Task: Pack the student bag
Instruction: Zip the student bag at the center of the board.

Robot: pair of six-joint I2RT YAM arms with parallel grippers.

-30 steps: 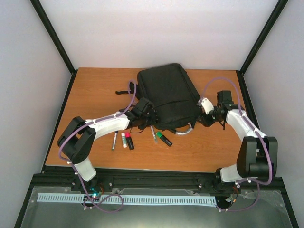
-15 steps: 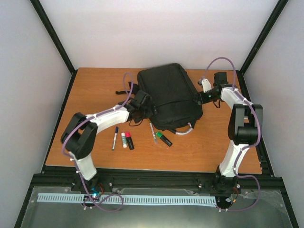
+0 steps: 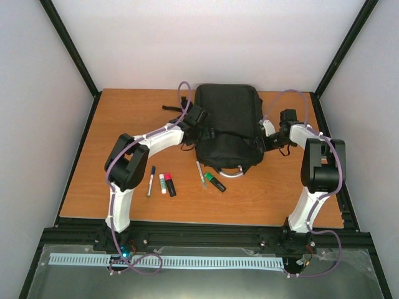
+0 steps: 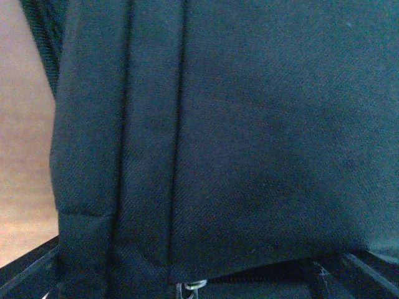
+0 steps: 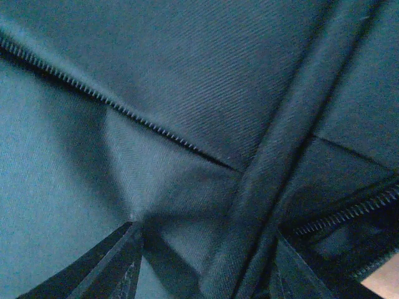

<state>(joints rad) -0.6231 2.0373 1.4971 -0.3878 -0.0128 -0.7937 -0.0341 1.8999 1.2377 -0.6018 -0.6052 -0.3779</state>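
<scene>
A wooden counter (image 3: pixel 293 193) with a black frame carries everything. The black student bag (image 3: pixel 227 124) lies flat at the far middle, its grey-silver handle loop (image 3: pixel 232 175) toward the near side and a black strap (image 3: pixel 171 108) trailing off to its left. Just near of the bag lies a loose row: a blue-capped pen (image 3: pixel 151 180) at the left, a white stick (image 3: pixel 162 183), a red-capped black marker (image 3: pixel 169 185), a thin pen (image 3: pixel 200 174), and a green-capped highlighter (image 3: pixel 216 182) beside the loop.

Plain white walls (image 3: pixel 212 37), wooden table (image 3: pixel 118 118)

Overhead view, both wrist views against bag (image 3: pixel 227 124)
</scene>
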